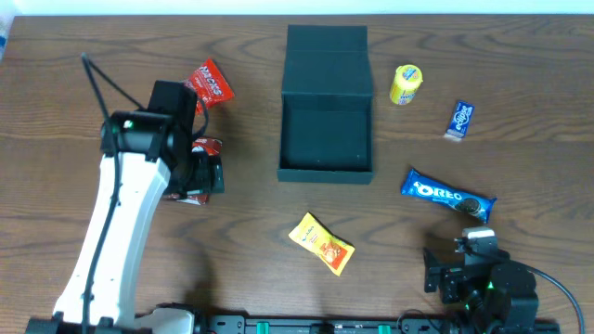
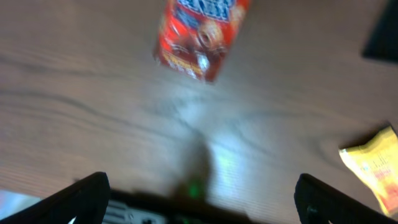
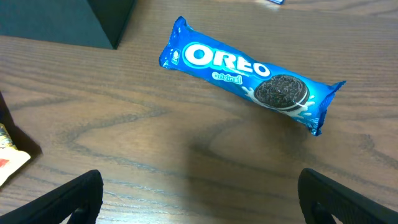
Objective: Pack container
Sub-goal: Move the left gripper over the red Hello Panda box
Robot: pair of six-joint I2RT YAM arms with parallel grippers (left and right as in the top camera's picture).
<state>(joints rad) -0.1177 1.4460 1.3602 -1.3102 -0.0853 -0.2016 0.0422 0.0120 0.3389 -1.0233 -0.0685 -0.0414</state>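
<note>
The dark teal container [image 1: 327, 102] lies open at the table's middle back, its lid flap folded away and nothing inside; its corner shows in the left wrist view [image 2: 382, 37] and the right wrist view [image 3: 74, 22]. My left gripper [image 1: 206, 174] hovers open over a red snack packet [image 1: 197, 169]. In the left wrist view this packet [image 2: 199, 34] lies ahead of the wide-apart fingers [image 2: 87, 196], untouched. My right gripper [image 1: 450, 269] stands open near the front right, with nothing between its fingers [image 3: 81, 199]. A blue Oreo pack [image 3: 249, 71] lies just beyond it on the wood.
A second red packet [image 1: 212, 83] lies left of the container. A yellow packet [image 1: 321, 243] is at front centre. A yellow round snack [image 1: 406, 83] and a small blue packet [image 1: 460, 119] lie right of the container, with the Oreo pack [image 1: 447, 195] nearer the front.
</note>
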